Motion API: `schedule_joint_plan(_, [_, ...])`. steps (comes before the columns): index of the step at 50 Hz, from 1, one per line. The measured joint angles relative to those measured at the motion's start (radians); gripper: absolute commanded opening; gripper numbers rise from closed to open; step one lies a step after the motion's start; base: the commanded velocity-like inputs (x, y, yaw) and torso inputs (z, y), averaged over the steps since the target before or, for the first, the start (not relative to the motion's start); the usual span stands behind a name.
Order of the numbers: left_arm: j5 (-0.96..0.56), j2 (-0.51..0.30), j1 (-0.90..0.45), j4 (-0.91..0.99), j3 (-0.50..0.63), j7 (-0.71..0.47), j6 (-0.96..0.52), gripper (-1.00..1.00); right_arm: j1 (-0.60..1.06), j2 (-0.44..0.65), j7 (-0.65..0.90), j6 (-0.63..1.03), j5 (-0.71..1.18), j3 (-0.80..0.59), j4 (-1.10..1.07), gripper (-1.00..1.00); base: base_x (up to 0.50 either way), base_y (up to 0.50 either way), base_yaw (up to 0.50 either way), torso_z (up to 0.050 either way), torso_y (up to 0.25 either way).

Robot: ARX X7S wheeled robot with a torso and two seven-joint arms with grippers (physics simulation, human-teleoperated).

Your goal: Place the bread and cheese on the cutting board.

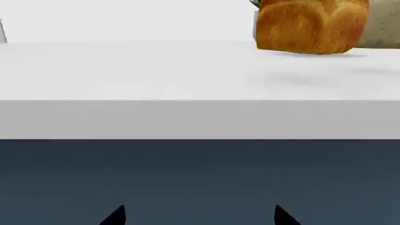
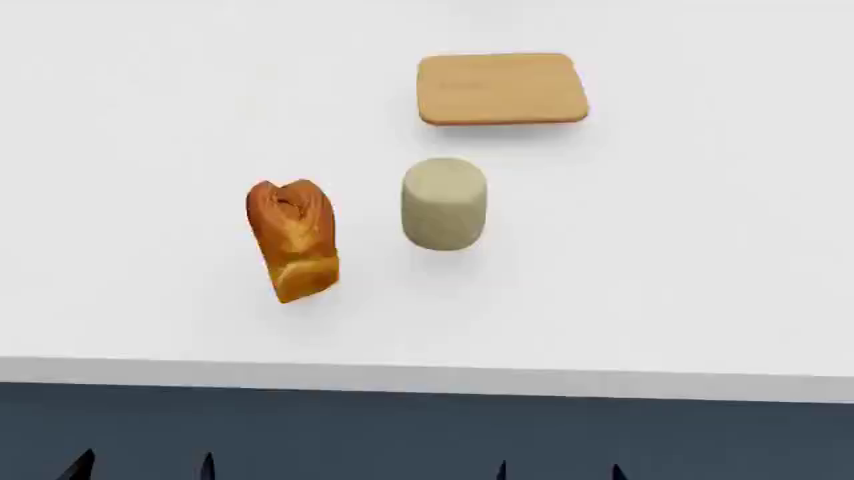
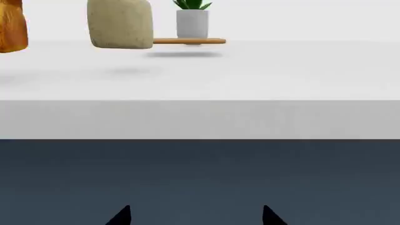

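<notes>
The golden-brown, heart-topped bread loaf [image 2: 292,238] and the stout pale beige cheese cylinder [image 2: 443,203] stand side by side, apart, on the white surface [image 2: 667,260]. The bare tan wooden cutting board [image 2: 502,89] lies beyond the cheese. Both end effectors — left [image 2: 144,466], right [image 2: 558,470] — hang open, empty, below the surface's near edge.

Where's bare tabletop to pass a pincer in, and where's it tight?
Bare: the strip between the table's near edge and the bread; the stretch left of the bread; everything right of the cheese and cutting board. The board's top is bare. Tight: the narrow gap between bread and cheese, and cheese to board.
</notes>
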Motion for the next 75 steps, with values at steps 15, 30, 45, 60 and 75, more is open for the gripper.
schedule_joint_plan(15, [-0.027,-0.032,0.001,0.001,0.040,-0.036,-0.010,1.00,0.055,0.033,0.054,-0.087,0.100,-0.098,0.132,1.00,0.00,0.00,0.00,0.000,0.000])
schedule_joint_plan(30, [-0.055,-0.053,-0.016,-0.031,0.062,-0.051,-0.014,1.00,0.011,0.048,0.056,-0.056,0.118,-0.062,0.073,1.00,0.00,0.00,0.00,0.000,0.000])
schedule_joint_plan(45, [-0.133,-0.093,-0.033,0.201,0.064,-0.100,-0.250,1.00,0.031,0.084,0.096,-0.033,0.110,-0.080,0.036,1.00,0.00,0.00,0.00,0.000,0.000])
schedule_joint_plan(60, [-0.229,-0.167,-0.099,0.693,0.049,-0.151,-0.725,1.00,0.044,0.180,0.139,0.330,0.150,-0.037,-0.447,1.00,0.00,0.00,0.00,0.000,0.000])
schedule_joint_plan(75, [-0.302,-0.251,-0.178,0.846,-0.027,-0.132,-0.942,1.00,0.181,0.244,0.115,0.778,0.293,0.064,-0.717,1.00,0.00,0.00,0.00,0.000,0.000])
